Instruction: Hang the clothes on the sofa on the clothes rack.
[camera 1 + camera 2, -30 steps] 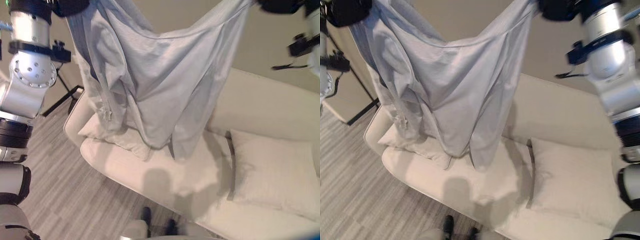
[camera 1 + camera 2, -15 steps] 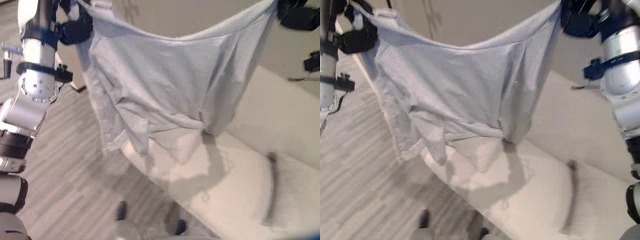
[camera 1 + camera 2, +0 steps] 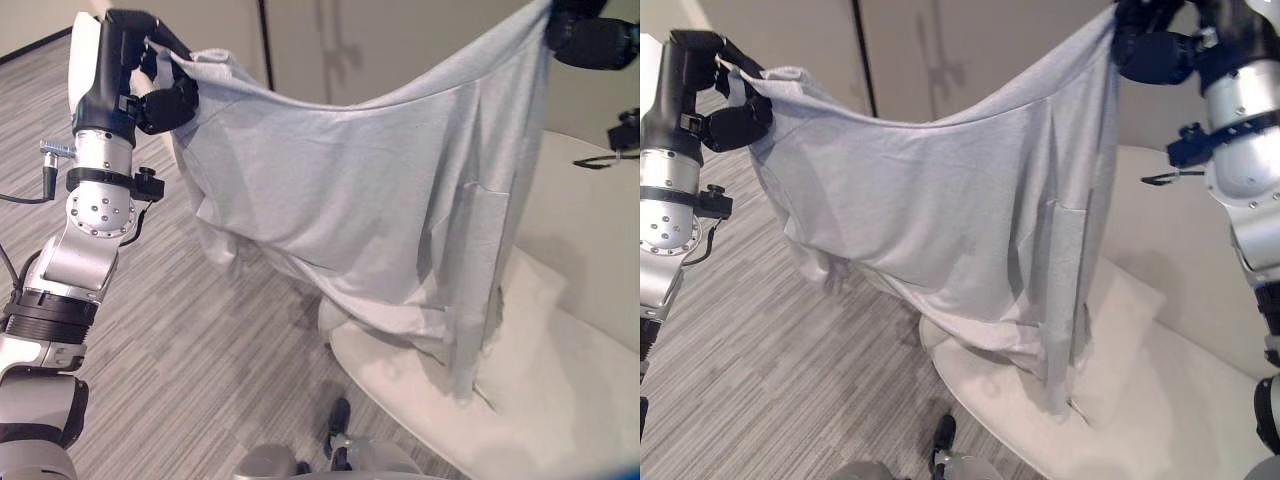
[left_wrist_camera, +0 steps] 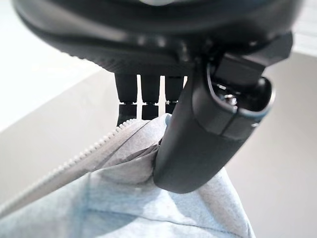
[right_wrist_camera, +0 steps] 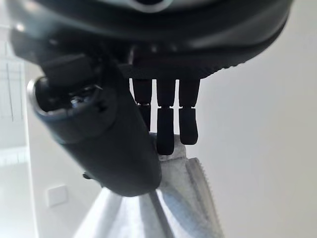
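A light grey shirt point(image 3: 360, 220) hangs spread out in the air between my two raised hands. My left hand point(image 3: 160, 95) is shut on its upper left corner, thumb and fingers pinching the ribbed edge point(image 4: 99, 148). My right hand point(image 3: 1150, 50) is shut on the upper right corner point(image 5: 183, 183). The top edge sags in the middle. The shirt's lower hem hangs down over the white sofa point(image 3: 570, 400), just above the seat.
Grey plank floor point(image 3: 190, 330) lies to the left and in front of the sofa. A white cushion point(image 3: 1120, 330) lies on the seat behind the shirt. A beige wall with a dark vertical strip point(image 3: 263, 40) stands behind.
The whole view has swung to the left, so more floor and wall show. The shirt has spread wider between my hands and its hem still hangs down at the sofa seat.
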